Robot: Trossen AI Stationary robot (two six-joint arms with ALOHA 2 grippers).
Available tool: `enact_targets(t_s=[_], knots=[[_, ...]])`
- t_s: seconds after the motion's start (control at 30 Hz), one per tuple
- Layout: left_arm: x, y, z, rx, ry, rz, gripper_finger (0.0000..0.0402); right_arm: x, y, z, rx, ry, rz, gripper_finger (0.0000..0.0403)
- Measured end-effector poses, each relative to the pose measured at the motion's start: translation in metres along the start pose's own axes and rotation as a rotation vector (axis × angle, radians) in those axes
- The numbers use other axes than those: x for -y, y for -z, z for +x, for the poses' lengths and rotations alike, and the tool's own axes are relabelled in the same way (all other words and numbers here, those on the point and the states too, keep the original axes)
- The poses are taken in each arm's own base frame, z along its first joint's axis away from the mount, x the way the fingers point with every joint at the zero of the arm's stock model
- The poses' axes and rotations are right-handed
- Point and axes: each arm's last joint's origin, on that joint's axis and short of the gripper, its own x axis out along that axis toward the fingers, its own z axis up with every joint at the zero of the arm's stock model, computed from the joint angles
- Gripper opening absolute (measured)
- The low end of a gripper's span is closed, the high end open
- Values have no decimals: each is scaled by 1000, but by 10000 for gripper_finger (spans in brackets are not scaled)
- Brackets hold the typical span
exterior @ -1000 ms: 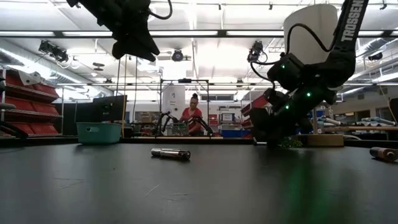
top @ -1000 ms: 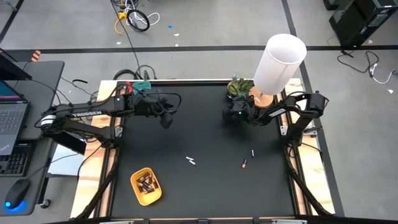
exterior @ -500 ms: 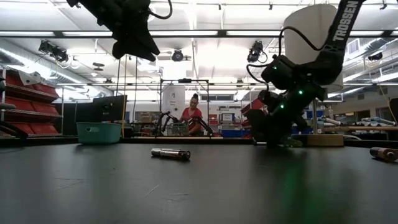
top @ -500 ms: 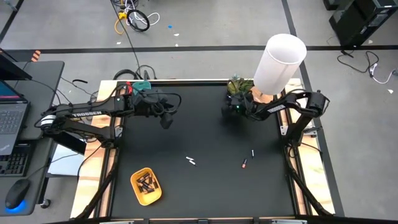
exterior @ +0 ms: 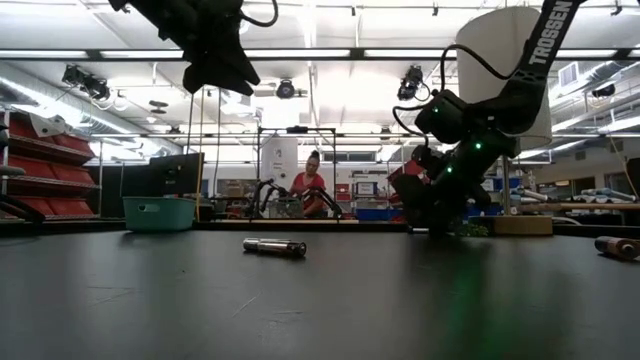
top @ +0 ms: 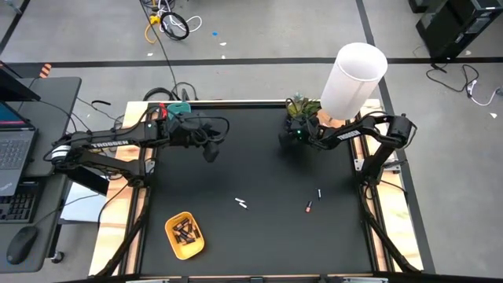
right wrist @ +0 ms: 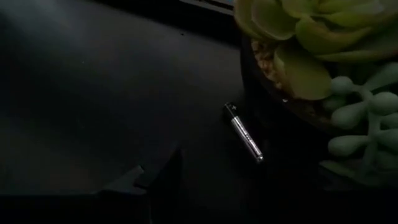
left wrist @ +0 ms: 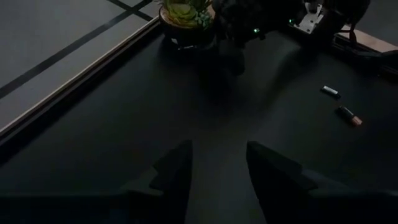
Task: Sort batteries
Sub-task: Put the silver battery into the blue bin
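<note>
Batteries (top: 185, 231) filled the yellow tray (top: 175, 246) nearest; four lay loose mid-table. Farther back, right gripper (top: 289, 140), fingers wide and empty, hung over a silvery battery (right wrist: 244, 132) beside the succulent pot (right wrist: 292, 115); best straddle it crosswise. Left gripper (top: 209, 151) waited part-open.

Table middle: lying open around two pale batteries (top: 242, 203).
Far edge: potted plant (top: 301, 109) crowding a battery (right wrist: 244, 132) just beside it.

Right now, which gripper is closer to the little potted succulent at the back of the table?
Right. The right gripper sits just beside the succulent pot; the left gripper hovers well across the table toward the teal tray's side.
</note>
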Motion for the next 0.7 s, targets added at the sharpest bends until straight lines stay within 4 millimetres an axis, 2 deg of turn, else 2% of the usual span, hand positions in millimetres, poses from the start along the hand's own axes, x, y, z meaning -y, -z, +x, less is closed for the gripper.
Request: enact_targets(t_s=[0.4,0.7], knots=[[0,0,0,-2,-1,-1,167,12,-3,6,-32,19,18,202],[0,0,0,-4,-1,-2,167,18,-4,9,-70,-42,18,201]])
